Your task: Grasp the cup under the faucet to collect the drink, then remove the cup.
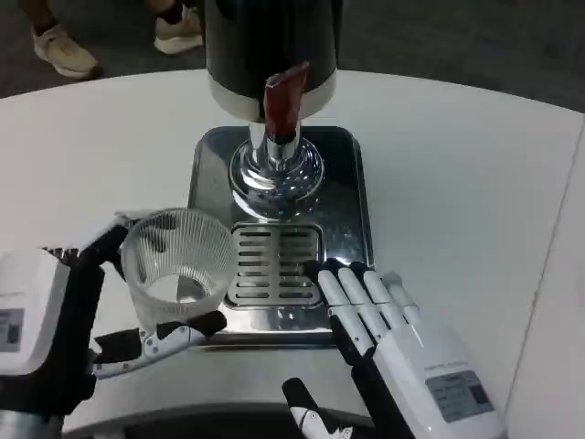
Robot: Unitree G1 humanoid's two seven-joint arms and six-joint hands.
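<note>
The left hand's fingers (169,340) curl around the ribbed clear plastic cup (176,265), one finger crossing under its front wall and others showing dark through the far side, so the left hand (55,320) holds the cup upright. The cup is held above the left edge of the chrome drip tray (352,183), just beside the slotted grate (274,263), and appears to hold no drink; its base is hard to separate from the tray's rim.

The right hand's fingers (361,297) lie straight and close together, holding nothing, their tips hovering well above the grate's right edge. The right hand (411,352) seems to be waiting.

The step in hand looks like the carry: the cup is grasped but is not yet under the faucet (274,155), whose chrome spout sits over the tray behind the grate, below the red tap lever (285,91) of the dark dispenser (272,46). The next move would call for shifting the cup right and away from the robot until its mouth sits below the spout, keeping it level; the lever would then need working, possibly by the free right hand.

Counted: one cup, one faucet, one lever, one tray with one grate, two hands. Two shoes (64,50) of a bystander stand beyond the white table (475,183).
</note>
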